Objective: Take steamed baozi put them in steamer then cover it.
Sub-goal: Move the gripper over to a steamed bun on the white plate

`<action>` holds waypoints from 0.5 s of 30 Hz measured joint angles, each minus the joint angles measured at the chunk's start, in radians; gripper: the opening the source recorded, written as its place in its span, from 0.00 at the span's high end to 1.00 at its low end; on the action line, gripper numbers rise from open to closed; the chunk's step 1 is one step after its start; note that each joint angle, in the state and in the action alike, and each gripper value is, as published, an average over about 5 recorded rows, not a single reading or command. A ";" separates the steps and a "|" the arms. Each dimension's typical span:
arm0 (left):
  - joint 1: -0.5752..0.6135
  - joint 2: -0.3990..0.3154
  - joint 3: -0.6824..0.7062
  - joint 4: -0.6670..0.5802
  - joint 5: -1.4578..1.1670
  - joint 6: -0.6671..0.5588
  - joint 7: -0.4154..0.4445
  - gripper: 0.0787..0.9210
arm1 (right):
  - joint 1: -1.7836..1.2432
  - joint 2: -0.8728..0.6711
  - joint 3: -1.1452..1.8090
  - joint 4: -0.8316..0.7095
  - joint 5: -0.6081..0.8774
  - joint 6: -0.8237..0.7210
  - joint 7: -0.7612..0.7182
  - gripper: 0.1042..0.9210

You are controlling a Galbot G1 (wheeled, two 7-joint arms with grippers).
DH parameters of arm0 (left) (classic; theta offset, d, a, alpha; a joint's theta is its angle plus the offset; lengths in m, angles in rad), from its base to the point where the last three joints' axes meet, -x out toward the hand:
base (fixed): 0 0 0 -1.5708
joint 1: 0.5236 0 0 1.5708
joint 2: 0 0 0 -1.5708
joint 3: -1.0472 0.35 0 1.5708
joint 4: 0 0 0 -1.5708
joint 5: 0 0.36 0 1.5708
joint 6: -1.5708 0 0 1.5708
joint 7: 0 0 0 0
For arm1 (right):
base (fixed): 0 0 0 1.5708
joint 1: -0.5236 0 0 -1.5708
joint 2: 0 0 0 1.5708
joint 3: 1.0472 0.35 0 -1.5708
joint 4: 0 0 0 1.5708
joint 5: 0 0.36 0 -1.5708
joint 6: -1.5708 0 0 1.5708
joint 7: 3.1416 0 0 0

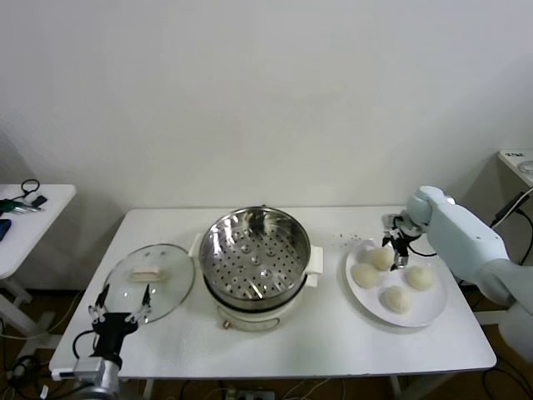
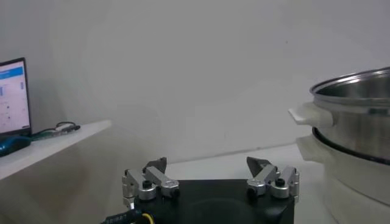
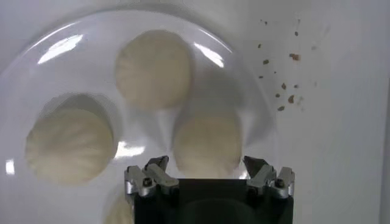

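Several creamy-white baozi lie on a white plate at the right of the table. My right gripper is open just above the far-left baozi, its jaws standing either side of that bun without closing on it. The steamer, shiny steel with an empty perforated tray, stands at the table's middle on its cream-white base. The glass cover with its oblong handle lies flat at the left. My left gripper is open and empty at the cover's near edge.
Dark crumbs dot the table between steamer and plate. A side table with cables stands at the far left. The steamer's side handle shows in the left wrist view.
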 measured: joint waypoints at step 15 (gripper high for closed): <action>0.009 0.005 -0.008 0.001 -0.008 -0.002 -0.003 0.12 | 0.005 0.017 0.001 -0.027 -0.005 0.009 -0.014 0.19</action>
